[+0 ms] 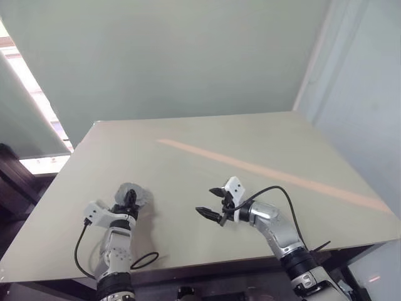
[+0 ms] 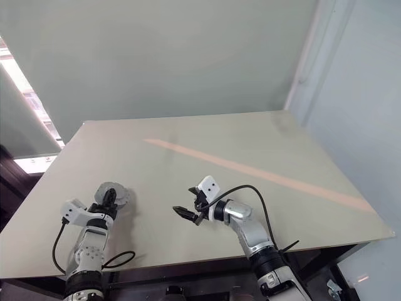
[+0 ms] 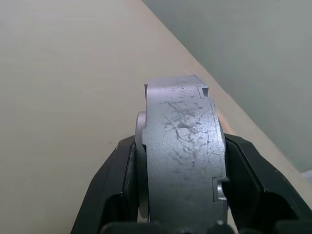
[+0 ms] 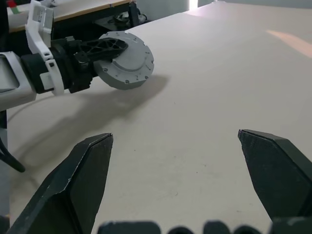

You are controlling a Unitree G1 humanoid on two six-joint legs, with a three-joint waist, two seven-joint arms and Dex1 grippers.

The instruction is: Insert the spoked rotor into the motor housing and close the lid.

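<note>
My left gripper point(image 1: 130, 199) clamps the closed motor housing point(image 4: 126, 60) on edge above the counter point(image 1: 263, 147) | lid seam unclear, rotor hidden inside or unseen | my right gripper point(image 4: 180, 183) spread wide, empty, well apart

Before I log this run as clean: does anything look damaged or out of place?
Only wear: the grey round motor housing, clamped edge-on in the left tool, has scratches across its rim. Its lid looks shut, flat against the body. The right tool hangs open, holding nothing, over the table.
</note>
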